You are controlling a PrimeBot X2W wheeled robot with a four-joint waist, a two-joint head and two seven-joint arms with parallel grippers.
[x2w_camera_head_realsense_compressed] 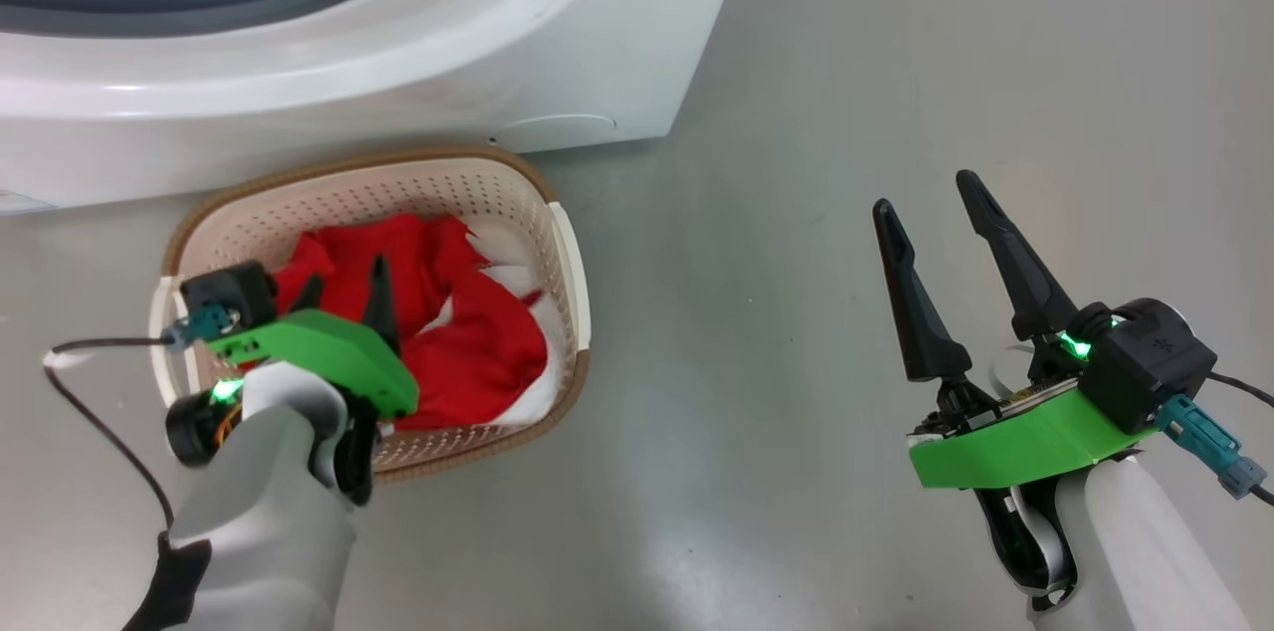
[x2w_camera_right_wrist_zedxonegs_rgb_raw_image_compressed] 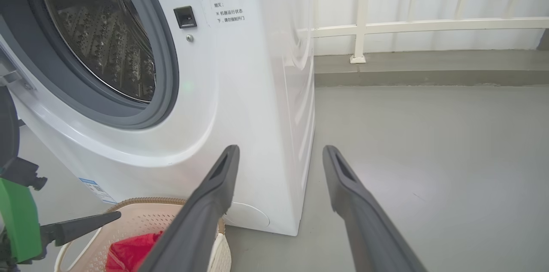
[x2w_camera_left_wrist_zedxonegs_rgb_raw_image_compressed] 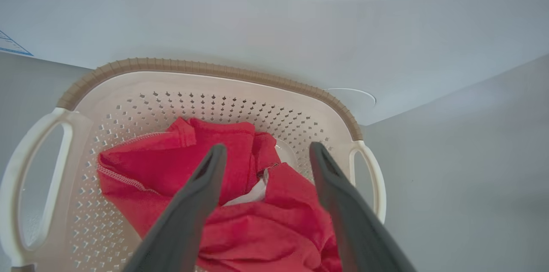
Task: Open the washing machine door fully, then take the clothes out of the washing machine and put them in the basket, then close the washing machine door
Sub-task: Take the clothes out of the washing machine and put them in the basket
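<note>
The cream basket [x2w_camera_head_realsense_compressed: 398, 163] [x2w_camera_left_wrist_zedxonegs_rgb_raw_image_compressed: 214, 68] [x2w_camera_right_wrist_zedxonegs_rgb_raw_image_compressed: 141, 203] stands on the floor against the front of the white washing machine [x2w_camera_head_realsense_compressed: 398, 64] [x2w_camera_right_wrist_zedxonegs_rgb_raw_image_compressed: 240, 92]. Red and white clothes [x2w_camera_head_realsense_compressed: 468, 332] [x2w_camera_left_wrist_zedxonegs_rgb_raw_image_compressed: 257, 229] [x2w_camera_right_wrist_zedxonegs_rgb_raw_image_compressed: 128, 252] lie heaped inside it. My left gripper [x2w_camera_head_realsense_compressed: 343, 298] [x2w_camera_left_wrist_zedxonegs_rgb_raw_image_compressed: 268, 148] hangs open just above the heap, holding nothing. My right gripper [x2w_camera_head_realsense_compressed: 924, 195] [x2w_camera_right_wrist_zedxonegs_rgb_raw_image_compressed: 281, 149] is open and empty over bare floor to the right of the machine. The steel drum [x2w_camera_right_wrist_zedxonegs_rgb_raw_image_compressed: 98, 36] shows through the uncovered opening, with no fabric in the part I see. The washing machine door is out of view.
Grey floor [x2w_camera_head_realsense_compressed: 796, 213] spreads to the right of the machine and basket. A white railing [x2w_camera_right_wrist_zedxonegs_rgb_raw_image_compressed: 360, 27] on a low kerb runs along the far wall. A dark cable [x2w_camera_head_realsense_compressed: 90, 412] loops from my left wrist.
</note>
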